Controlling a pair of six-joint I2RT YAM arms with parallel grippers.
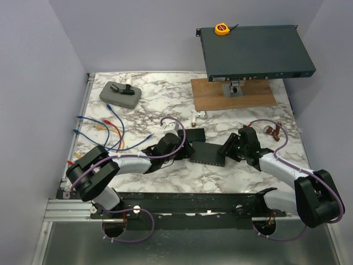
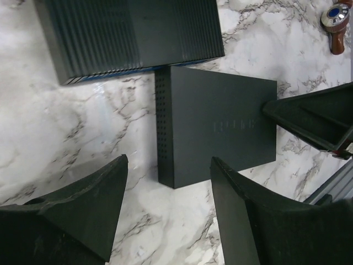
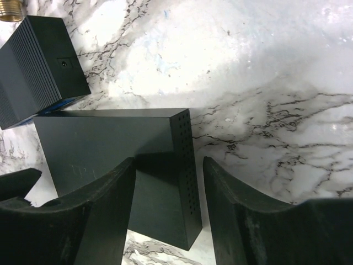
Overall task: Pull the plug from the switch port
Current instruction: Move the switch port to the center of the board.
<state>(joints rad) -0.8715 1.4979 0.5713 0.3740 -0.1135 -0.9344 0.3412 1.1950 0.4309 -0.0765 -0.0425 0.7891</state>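
Observation:
A small flat black switch lies on the marble table between my two grippers. No plug or cable shows on it in any view. My left gripper is open and empty; in the left wrist view its fingers hang on either side of the switch's near corner. My right gripper is open; in the right wrist view its fingers straddle the switch's perforated side without closing on it. The right gripper's finger is at the switch's right end.
A ribbed black box sits just behind the switch. A large rack switch rests on a wooden board at the back, with a yellow tape measure on top. Loose blue cables and a grey case lie left.

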